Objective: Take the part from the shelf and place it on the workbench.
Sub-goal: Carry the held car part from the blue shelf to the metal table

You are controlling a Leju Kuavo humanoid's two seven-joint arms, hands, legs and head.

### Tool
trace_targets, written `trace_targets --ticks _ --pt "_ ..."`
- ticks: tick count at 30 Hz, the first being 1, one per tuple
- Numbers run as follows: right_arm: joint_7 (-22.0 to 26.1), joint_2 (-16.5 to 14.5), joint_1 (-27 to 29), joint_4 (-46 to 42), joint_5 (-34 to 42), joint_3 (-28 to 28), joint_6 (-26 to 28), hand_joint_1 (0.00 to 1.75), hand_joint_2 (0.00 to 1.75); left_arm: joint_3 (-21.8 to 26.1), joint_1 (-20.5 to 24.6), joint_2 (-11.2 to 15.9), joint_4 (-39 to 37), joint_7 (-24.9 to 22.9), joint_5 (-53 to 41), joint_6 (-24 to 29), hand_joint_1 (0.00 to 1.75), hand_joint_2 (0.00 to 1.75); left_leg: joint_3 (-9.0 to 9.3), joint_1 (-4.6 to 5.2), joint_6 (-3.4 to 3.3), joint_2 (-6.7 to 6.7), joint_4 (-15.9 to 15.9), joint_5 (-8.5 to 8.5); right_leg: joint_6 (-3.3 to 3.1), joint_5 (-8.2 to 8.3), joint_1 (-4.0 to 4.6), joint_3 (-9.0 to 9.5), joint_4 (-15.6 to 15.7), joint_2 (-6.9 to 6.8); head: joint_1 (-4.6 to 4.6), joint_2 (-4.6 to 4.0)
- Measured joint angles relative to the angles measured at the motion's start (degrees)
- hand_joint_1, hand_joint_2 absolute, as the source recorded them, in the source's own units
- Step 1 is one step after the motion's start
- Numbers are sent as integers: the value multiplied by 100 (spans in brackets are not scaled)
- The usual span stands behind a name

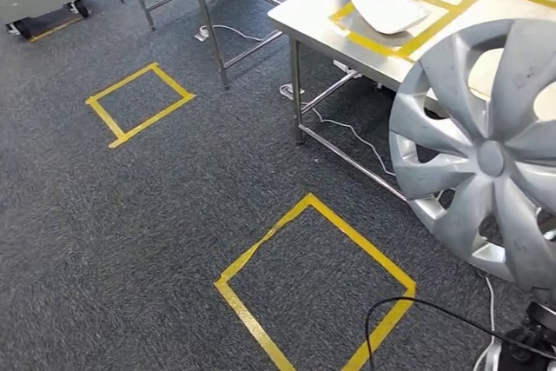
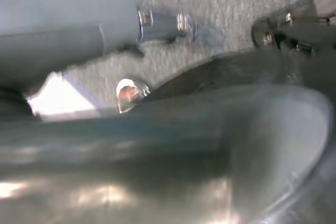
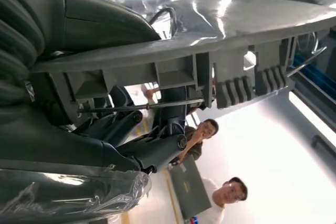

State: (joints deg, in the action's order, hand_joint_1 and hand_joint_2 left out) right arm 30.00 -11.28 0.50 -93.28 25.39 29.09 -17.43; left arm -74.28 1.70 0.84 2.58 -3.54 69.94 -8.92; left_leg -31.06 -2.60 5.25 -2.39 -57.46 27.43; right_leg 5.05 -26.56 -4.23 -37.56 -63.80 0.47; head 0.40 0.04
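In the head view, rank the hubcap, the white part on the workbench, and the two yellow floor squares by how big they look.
1. Near floor square and hubcap: alike, and the hubcap is cut off and close to the camera, so unsure.
2. Far floor square.
3. White part, looking a little smaller and farther away.

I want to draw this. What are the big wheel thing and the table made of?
The hubcap looks like silver-painted plastic: moulded spokes, matt sheen, and clip ribs on its back in the right wrist view. It could be metal. The table looks like brushed stainless steel: dull grey shine, thin metal legs.
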Motion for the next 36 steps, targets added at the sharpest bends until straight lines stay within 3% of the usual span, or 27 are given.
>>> trace_targets --ticks 2,3,6,7,8,10,12,14,17,19,21,22,23,25,26,28,29,30,32,33,34,35,36 --pt "2 2 2 5 -5 -7 3 175 175 -1 0 -13 -1 0 0 -3 0 0 -65 -1 -2 45 -161 167 -84 6 7 -48 -26 29 -56 0" --pt "5 3 -1 2 -5 -13 3 175 175 -2 6 -29 -1 0 0 -4 0 0 -173 10 -34 76 -403 328 -119 15 20 -58 -17 41 -81 0" --pt "12 7 -8 -6 35 -54 -3 175 175 -2 17 -59 0 0 9 -7 0 0 -769 122 -168 131 -1558 827 -181 45 84 -52 30 69 -120 0" --pt "13 7 -9 -3 65 -67 -9 175 175 -2 12 -64 0 0 20 -7 0 0 -909 175 -217 139 -1765 843 -198 40 105 -51 37 85 -121 0" --pt "14 7 -10 1 93 -76 -15 175 175 -3 6 -65 -1 0 33 -7 0 0 -949 232 -279 153 -1757 742 -222 21 118 -50 44 107 -120 0" --pt "14 7 -9 8 133 -97 -22 175 175 -4 -9 -51 -2 0 54 -7 0 0 -747 366 -441 185 -1212 346 -267 -16 122 -35 73 144 -123 0" --pt "15 8 -1 12 160 -125 -24 175 175 -4 -12 -17 -7 0 61 -6 0 0 -384 506 -602 211 -428 71 -257 -21 122 3 116 170 -139 0" --pt "14 9 14 21 172 -150 -29 175 175 -4 -8 8 -11 0 65 -3 0 0 -171 575 -659 224 37 -3 -203 21 134 65 179 191 -161 1" --pt "10 19 34 38 174 -167 -37 175 175 -5 -12 9 -13 0 72 1 0 0 -3 556 -659 224 221 -100 -166 35 165 142 197 124 -170 1" --pt "9 32 30 43 175 -183 -44 175 175 -6 -18 -11 -13 0 75 1 0 0 116 543 -689 234 260 -50 -202 -135 227 -54 -195 58 -162 2" --pt "9 52 34 45 178 -192 -53 175 175 -6 -23 -42 -13 0 77 -2 0 0 242 547 -728 235 263 68 -218 -313 304 -473 -895 44 -157 1" --pt "8 62 43 46 184 -192 -57 175 175 -6 -28 -58 -13 0 78 -2 0 0 330 549 -742 233 263 134 -218 -356 337 -654 -1133 43 -159 1" --pt "5 69 50 48 192 -192 -60 175 175 -6 -33 -71 -13 0 80 -3 0 0 436 547 -750 232 262 211 -215 -336 362 -754 -1183 40 -156 0" --pt "-2 85 53 50 234 -193 -84 175 175 -6 -45 -93 -13 0 90 -3 0 0 704 539 -754 231 264 397 -213 -84 387 -686 -720 14 -156 0" --pt "-5 93 50 51 263 -194 -109 175 175 -7 -50 -99 -13 0 94 -4 0 0 832 538 -746 228 266 509 -223 216 397 -602 -347 -33 -150 0" --pt "-18 107 33 58 316 -198 -164 175 175 -8 -45 -104 -13 4 99 -5 0 0 982 536 -709 220 317 678 -303 582 431 -471 158 -99 -149 0" --pt "-25 109 25 56 332 -201 -182 175 175 -9 -38 -104 -13 5 100 -7 0 0 1031 537 -685 211 352 712 -357 654 448 -441 263 -105 -151 0" --pt "-32 112 18 52 339 -204 -192 175 175 -9 -29 -104 -13 8 101 -8 0 0 1058 534 -665 205 379 691 -407 570 456 -403 300 -84 -157 0" --pt "-35 117 19 42 344 -207 -200 175 175 -12 -7 -101 -14 9 100 -9 0 0 920 534 -610 200 58 478 -463 497 424 -263 389 -39 -164 2" --pt "-36 122 17 42 346 -206 -202 175 175 -13 2 -103 -14 12 100 -9 0 0 667 525 -571 206 -333 321 -481 436 402 -170 431 -29 -174 3" --pt "-35 125 12 43 349 -204 -202 175 175 -15 8 -109 -14 14 100 -11 0 0 302 503 -522 213 -823 225 -492 370 379 -65 469 -15 -182 3" --pt "-35 128 6 44 351 -202 -202 175 175 -17 2 -120 -13 15 100 -13 0 0 -105 469 -473 217 -1280 241 -494 289 365 38 501 -5 -188 2" --pt "-36 129 3 45 351 -204 -202 175 175 -22 -16 -127 -13 16 101 -14 0 0 -485 426 -432 219 -1585 416 -487 195 350 157 526 10 -197 3"
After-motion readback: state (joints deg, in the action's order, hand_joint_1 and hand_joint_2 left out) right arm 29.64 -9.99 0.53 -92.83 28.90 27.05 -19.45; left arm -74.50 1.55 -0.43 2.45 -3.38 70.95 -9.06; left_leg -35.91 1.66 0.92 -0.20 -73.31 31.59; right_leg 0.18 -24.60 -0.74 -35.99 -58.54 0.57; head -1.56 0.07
